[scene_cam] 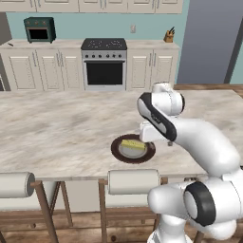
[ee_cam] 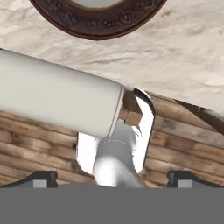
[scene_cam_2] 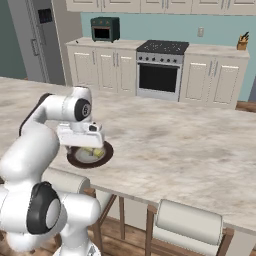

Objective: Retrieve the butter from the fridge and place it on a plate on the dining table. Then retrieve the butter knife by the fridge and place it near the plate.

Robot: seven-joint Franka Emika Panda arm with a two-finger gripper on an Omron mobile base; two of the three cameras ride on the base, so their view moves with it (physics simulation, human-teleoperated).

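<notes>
I see butter (scene_cam: 133,144) lying on the plate (scene_cam: 118,151) at lower centre of the left base view, plate near the worktop's (scene_cam: 61,128) front edge, my pincer (ee_cam: 112,177) spread wide and empty, fingertips (ee_cam: 43,178) apart at the hand view's bottom, chair back (ee_cam: 57,98) crossing that view's middle.

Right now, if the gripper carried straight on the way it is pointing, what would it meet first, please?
Most likely the near edge of the dining table, just short of the plate. The open gripper points down there, with the chair back close by, though depth is uncertain.
</notes>
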